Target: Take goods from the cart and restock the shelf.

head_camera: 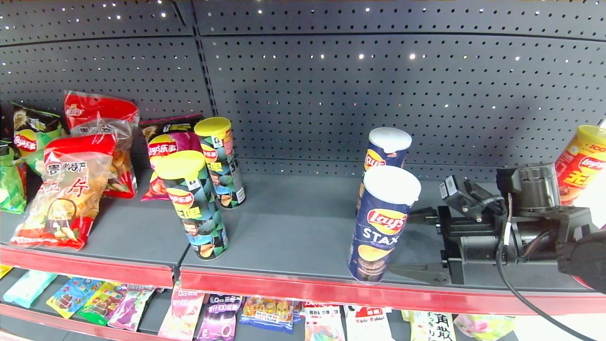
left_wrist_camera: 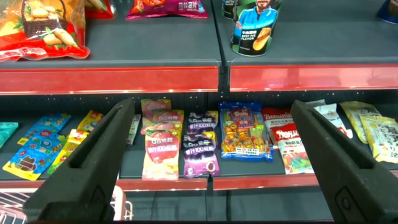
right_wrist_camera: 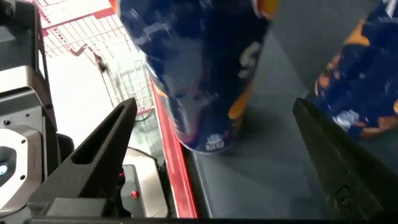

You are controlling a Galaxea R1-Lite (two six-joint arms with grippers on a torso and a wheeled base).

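One dark-blue cardboard crisp tube stands lower centre by the red shelf edge; our right pincer is open around it, so we should close on it.

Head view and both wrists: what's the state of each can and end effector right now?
Front blue can: upright, lidded, at shelf edge, ungripped.
Rear blue can: upright, lidded.
Front green can: upright.
Rear green can: upright.
Red-yellow can: tilted.
Right end effector: open, straddling front blue can.
Left end effector: open, empty.
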